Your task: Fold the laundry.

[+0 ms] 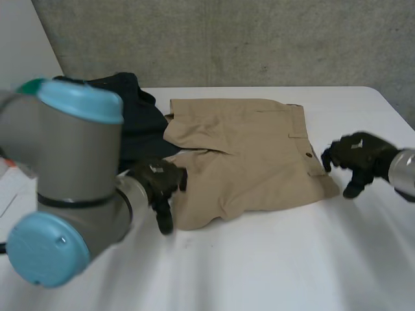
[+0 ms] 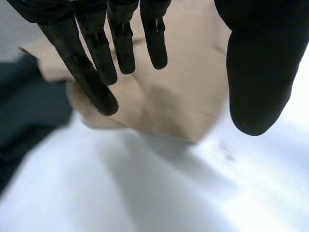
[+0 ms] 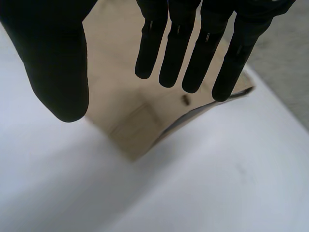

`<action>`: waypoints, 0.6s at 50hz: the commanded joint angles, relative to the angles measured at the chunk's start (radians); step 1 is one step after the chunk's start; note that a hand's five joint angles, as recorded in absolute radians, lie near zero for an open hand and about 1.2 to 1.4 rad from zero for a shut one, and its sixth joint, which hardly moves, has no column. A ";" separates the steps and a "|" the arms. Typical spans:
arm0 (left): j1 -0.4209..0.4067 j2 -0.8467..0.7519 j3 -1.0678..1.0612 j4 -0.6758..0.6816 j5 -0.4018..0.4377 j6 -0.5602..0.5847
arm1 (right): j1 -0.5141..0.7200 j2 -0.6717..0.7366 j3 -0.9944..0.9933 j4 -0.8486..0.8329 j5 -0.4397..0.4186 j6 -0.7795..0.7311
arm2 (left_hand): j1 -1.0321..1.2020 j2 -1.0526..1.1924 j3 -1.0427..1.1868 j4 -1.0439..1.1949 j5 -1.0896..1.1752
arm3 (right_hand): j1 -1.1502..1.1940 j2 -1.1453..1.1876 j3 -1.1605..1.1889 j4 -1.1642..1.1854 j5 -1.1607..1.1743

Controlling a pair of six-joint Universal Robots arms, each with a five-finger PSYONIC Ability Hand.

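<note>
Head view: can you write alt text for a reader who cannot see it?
Tan shorts lie spread on a white table, with the open left hand at their leg-hem end and the open right hand beside their waistband end. A dark garment lies beyond the left hand.

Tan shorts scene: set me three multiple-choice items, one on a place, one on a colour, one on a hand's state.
1. Where does the dark garment lie?
A. Beside the tan shorts, on the left arm's side
B. Spread on top of the shorts
C. At the shorts' waistband end

2. What colour is the table?
A. Black
B. Green
C. White

3. How are the right hand's fingers?
A. Curled round cloth
B. Straight, holding nothing
C. Buried under cloth

Answers: 1 A, the head view shows it next to the shorts behind the left arm. 2 C, the bare top is white. 3 B, the right wrist view shows straight fingers above the shorts' corner.
</note>
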 commanded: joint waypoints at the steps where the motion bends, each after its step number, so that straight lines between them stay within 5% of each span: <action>1: -0.032 -0.101 0.014 0.045 -0.003 -0.040 | -0.031 0.073 0.058 -0.097 -0.052 -0.060 | 0.006 0.009 0.008 -0.416 0.001 | 0.109 0.113 0.108 0.110 0.110; 20: -0.055 -0.326 0.265 0.054 -0.099 -0.009 | -0.035 0.200 0.057 -0.373 -0.132 0.012 | -0.080 -0.077 -0.078 -0.501 -0.084 | 0.015 0.019 0.014 0.016 0.016; 23: -0.065 -0.356 0.304 0.056 -0.109 0.032 | -0.028 0.214 0.057 -0.423 -0.125 0.029 | 0.058 0.061 0.060 -0.363 0.054 | 0.149 0.154 0.149 0.151 0.150; 28: -0.073 -0.374 0.333 0.086 -0.144 0.093 | -0.022 0.234 0.054 -0.483 -0.097 0.055 | 0.837 0.840 0.839 0.416 0.832 | 0.600 0.604 0.599 0.602 0.601; 30: -0.073 -0.368 0.333 0.100 -0.159 0.107 | -0.022 0.236 0.048 -0.486 -0.083 0.061 | 0.945 0.948 0.947 0.523 0.940 | 0.708 0.712 0.707 0.710 0.709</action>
